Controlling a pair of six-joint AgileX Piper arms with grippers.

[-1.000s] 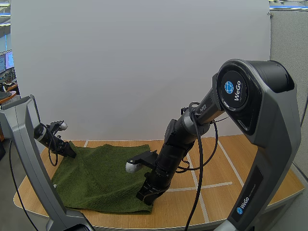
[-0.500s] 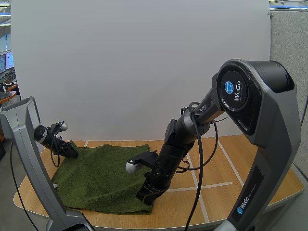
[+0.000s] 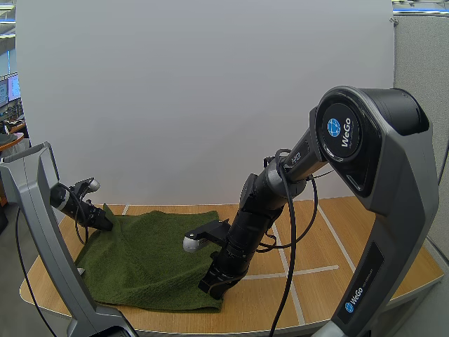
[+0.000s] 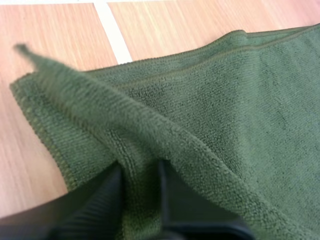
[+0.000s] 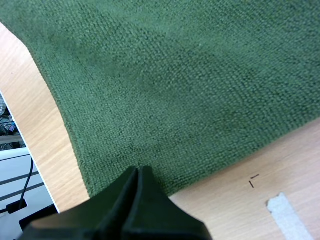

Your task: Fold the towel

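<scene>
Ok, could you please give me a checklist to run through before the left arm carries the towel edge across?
1. Left gripper pinches the towel edge: not yet.
2. That edge raised off the table: ok.
3. Right gripper shut, tips down on the towel near its edge: ok.
4. Right gripper pressing firmly enough to anchor the towel: cannot tell.
5. Rest of the towel lying flat: ok.

Noted: dark green towel (image 3: 151,256) is terry cloth with a looped pile, rough, matt, stitched hem. Light wooden table (image 3: 351,239) is smooth, faint sheen, visible grain. Left gripper (image 4: 141,192) fingers (image 4: 97,210) are black, ribbed, matt plastic.
</scene>
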